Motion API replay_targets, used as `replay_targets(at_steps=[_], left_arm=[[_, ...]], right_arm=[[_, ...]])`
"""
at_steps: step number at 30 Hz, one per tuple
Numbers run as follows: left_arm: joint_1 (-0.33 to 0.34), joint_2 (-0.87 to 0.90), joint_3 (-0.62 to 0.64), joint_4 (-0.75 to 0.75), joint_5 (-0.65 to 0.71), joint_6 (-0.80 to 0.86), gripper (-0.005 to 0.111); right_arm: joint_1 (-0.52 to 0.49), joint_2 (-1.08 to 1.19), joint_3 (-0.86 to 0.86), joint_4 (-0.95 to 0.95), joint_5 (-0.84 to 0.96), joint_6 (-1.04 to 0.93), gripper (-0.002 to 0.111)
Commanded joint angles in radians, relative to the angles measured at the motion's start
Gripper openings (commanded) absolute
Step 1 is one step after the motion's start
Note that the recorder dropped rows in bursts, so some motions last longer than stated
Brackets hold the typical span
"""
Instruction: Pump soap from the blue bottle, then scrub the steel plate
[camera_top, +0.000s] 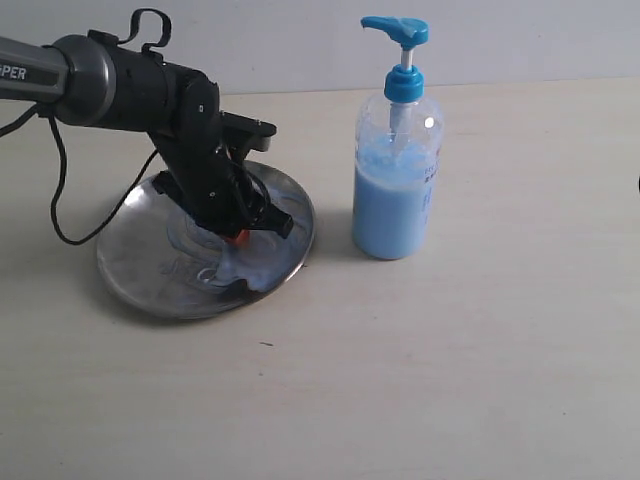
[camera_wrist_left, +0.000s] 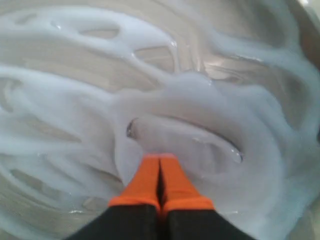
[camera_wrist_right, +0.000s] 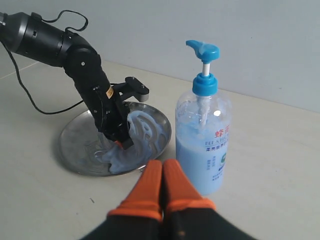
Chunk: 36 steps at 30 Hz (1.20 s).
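Observation:
The steel plate (camera_top: 140, 270) lies on the table, left of the blue bottle (camera_top: 397, 190), and also shows in the right wrist view (camera_wrist_right: 80, 140). Whitish-blue soap (camera_wrist_left: 210, 100) is smeared in swirls over it. My left gripper (camera_top: 237, 236) is shut, its orange tips pressed down into the soap on the plate (camera_wrist_left: 160, 157). The blue bottle (camera_wrist_right: 202, 140) stands upright, pump head raised. My right gripper (camera_wrist_right: 162, 164) is shut with nothing in it, hovering high above the table and off the plate; it is out of the exterior view.
The left arm's black cable (camera_top: 60, 190) loops over the table left of the plate. A pale wall (camera_top: 300, 40) runs along the table's far edge. Bare tabletop (camera_top: 450, 380) spreads in front of and to the right of the bottle.

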Motion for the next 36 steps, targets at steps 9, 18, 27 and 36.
replay_targets(at_steps=[9, 18, 27, 36], left_arm=[[-0.001, -0.110, 0.019, -0.029, 0.062, 0.026, 0.000], [-0.001, -0.273, 0.019, -0.029, 0.064, 0.018, 0.000], [0.001, -0.426, 0.047, -0.029, 0.067, -0.001, 0.000], [0.031, -0.669, 0.226, -0.027, -0.003, -0.001, 0.000]], right_arm=[[-0.001, -0.002, 0.005, 0.002, -0.011, 0.000, 0.000], [-0.001, -0.002, 0.005, 0.002, -0.011, 0.000, 0.000], [-0.001, -0.002, 0.005, 0.002, -0.011, 0.000, 0.000], [-0.001, -0.002, 0.005, 0.002, -0.011, 0.000, 0.000]])
